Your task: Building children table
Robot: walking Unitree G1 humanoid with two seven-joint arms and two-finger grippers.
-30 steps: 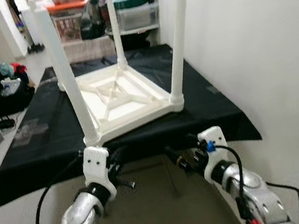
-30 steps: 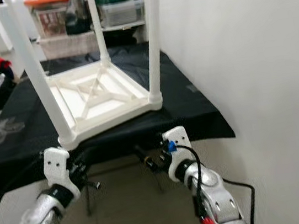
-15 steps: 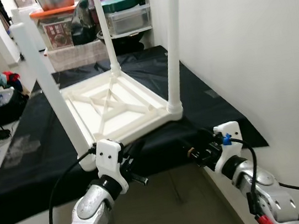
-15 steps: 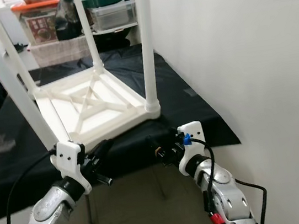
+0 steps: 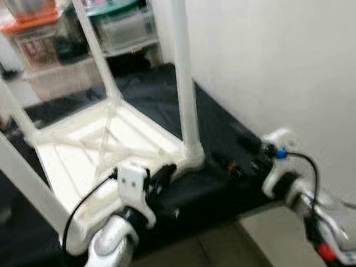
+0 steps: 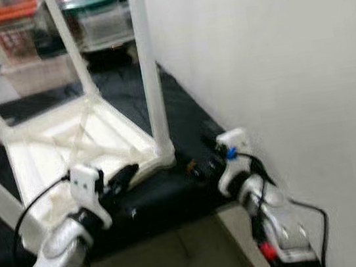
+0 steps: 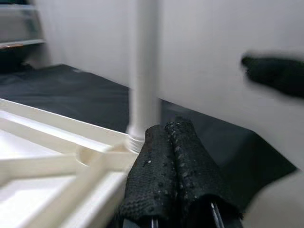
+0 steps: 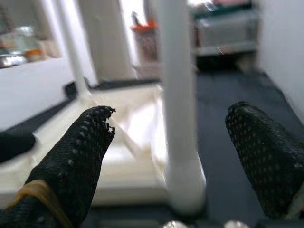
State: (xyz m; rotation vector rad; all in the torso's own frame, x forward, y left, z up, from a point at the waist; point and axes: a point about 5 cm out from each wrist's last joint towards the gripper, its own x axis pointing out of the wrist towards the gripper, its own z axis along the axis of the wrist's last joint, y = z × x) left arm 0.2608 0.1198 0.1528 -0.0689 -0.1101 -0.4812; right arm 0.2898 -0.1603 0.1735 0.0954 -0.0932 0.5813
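A white children's table [image 5: 101, 151] lies upside down on a black cloth [image 5: 222, 120], its legs pointing up. The near right leg [image 5: 185, 73] stands at the front corner. My left gripper [image 5: 164, 175] is at the table's front rail just left of that corner; in the left wrist view its fingers [image 7: 164, 142] are pressed together with nothing between them, right beside the rail [image 7: 57, 164]. My right gripper [image 5: 235, 165] is just right of the corner, open. In the right wrist view the leg [image 8: 175, 95] stands beyond its wide-spread fingers [image 8: 80, 152].
A white wall [image 5: 284, 39] runs close along the right side of the clothed surface. Storage boxes and lidded bins [image 5: 116, 22] sit on shelves behind the table. The cloth's front edge [image 5: 196, 214] hangs over bare floor [image 5: 203, 263]. The head views are blurred.
The whole view has shifted nearer and rightward, so the camera has moved. Both grippers are now at the white table's front right corner, the right one higher than before.
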